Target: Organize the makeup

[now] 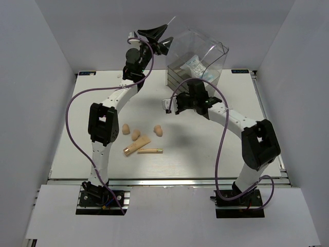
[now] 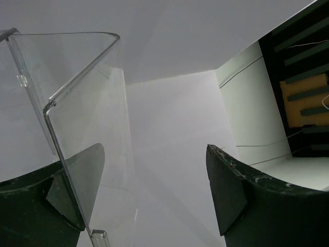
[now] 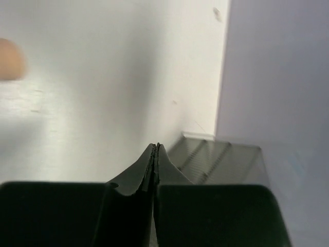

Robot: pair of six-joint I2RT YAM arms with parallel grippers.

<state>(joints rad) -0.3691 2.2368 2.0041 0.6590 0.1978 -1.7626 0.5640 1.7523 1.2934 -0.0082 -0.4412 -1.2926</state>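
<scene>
Three peach sponges (image 1: 125,128) (image 1: 136,135) (image 1: 159,130) lie on the table left of centre; one shows blurred in the right wrist view (image 3: 10,59). Just in front of them lie the beige tube (image 1: 136,146) and the thin gold stick (image 1: 150,151). White blue-printed packets (image 1: 195,66) sit inside the tall clear drawer box (image 1: 205,62). My left gripper (image 1: 157,41) (image 2: 154,190) is raised at the box's upper left corner, open, with the clear wall's edge (image 2: 67,170) by its left finger. My right gripper (image 1: 184,105) (image 3: 156,149) hangs low in front of the box, shut on nothing.
The drawer box's ribbed base (image 3: 221,159) is just ahead and to the right of my right gripper. White enclosure walls (image 1: 31,103) stand on the left, right and back. Both arms' purple cables (image 1: 72,128) loop over the table.
</scene>
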